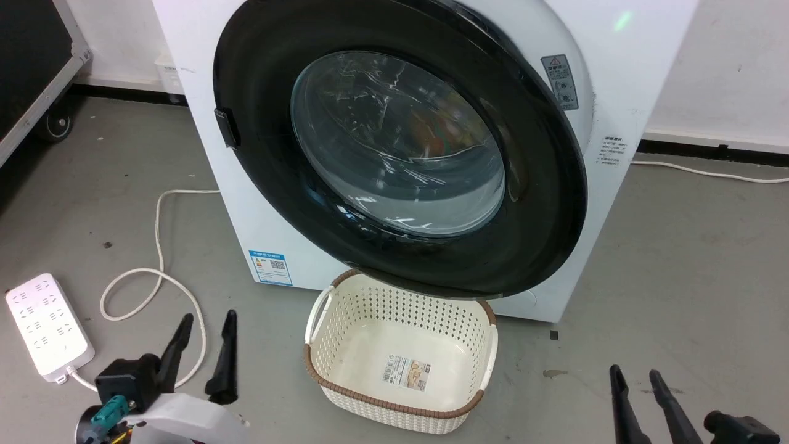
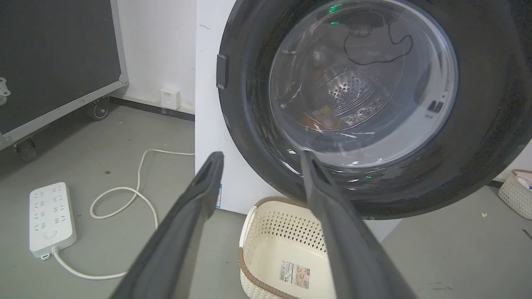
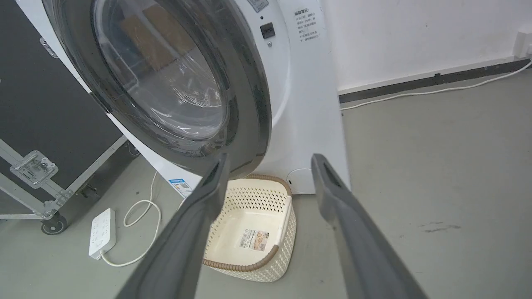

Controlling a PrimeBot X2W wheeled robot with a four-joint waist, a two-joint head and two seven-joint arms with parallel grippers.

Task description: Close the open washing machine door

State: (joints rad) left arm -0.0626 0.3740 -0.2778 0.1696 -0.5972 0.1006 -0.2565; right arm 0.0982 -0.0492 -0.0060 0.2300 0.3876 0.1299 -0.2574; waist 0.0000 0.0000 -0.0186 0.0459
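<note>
Head view showed you the washing machine door (image 1: 397, 145) swung most of the way round but ajar. Its right edge stood off the front of the washing machine (image 1: 616, 74) (the right wrist view made the gap plain) and overhung the cream basket (image 1: 400, 407). Your left gripper (image 1: 208, 316) and right gripper (image 1: 635, 371) hung low, well apart from it, fingers spread and empty. I'd judge the closing push not yet begun; next you'd press the free rim until it latches.

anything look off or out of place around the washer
The washing machine door hangs ajar, its right edge standing off the washing machine; the cream basket sits right under its lower rim.
</note>
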